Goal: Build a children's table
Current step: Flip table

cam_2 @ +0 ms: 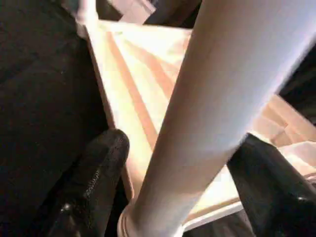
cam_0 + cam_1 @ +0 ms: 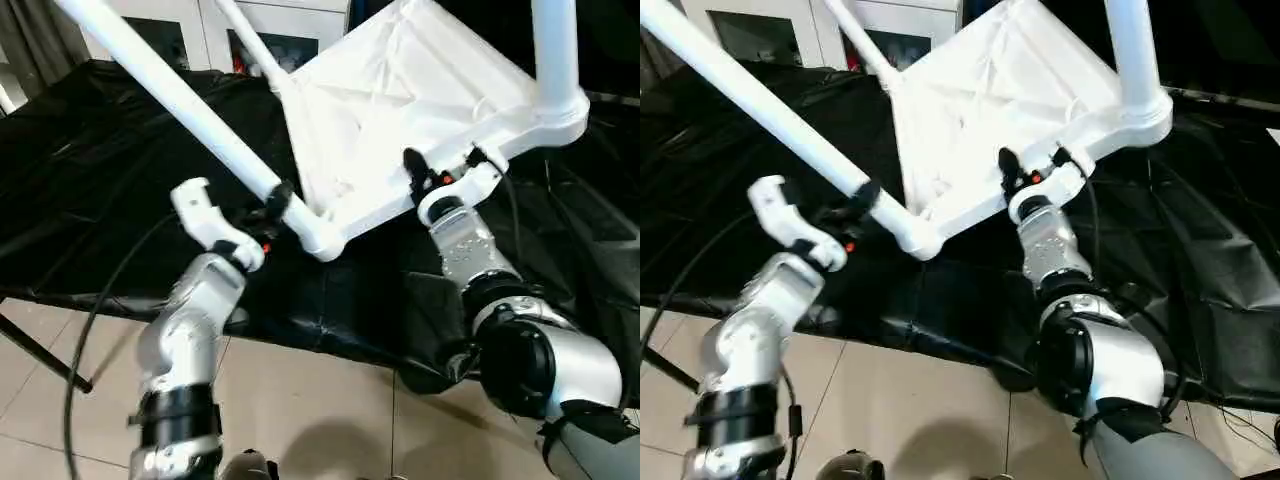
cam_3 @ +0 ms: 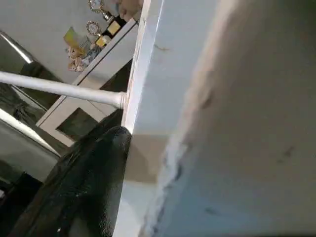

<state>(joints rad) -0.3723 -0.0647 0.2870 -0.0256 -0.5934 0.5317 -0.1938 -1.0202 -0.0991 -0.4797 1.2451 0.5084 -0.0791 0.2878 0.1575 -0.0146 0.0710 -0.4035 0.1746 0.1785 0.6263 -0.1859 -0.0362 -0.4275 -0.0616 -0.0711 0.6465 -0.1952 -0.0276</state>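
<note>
A: What are the end effectors doing?
B: The left end effector (image 2: 262,212) straddles a white leg (image 2: 170,92) near its socket, fingers (image 1: 94,182) spread with gaps either side. The right end effector (image 2: 440,172) clamps the children's table (image 2: 400,110) by its near rim.
A: And the table?
B: It is tilted up, underside showing, above the black-draped tabletop (image 2: 90,180).
</note>
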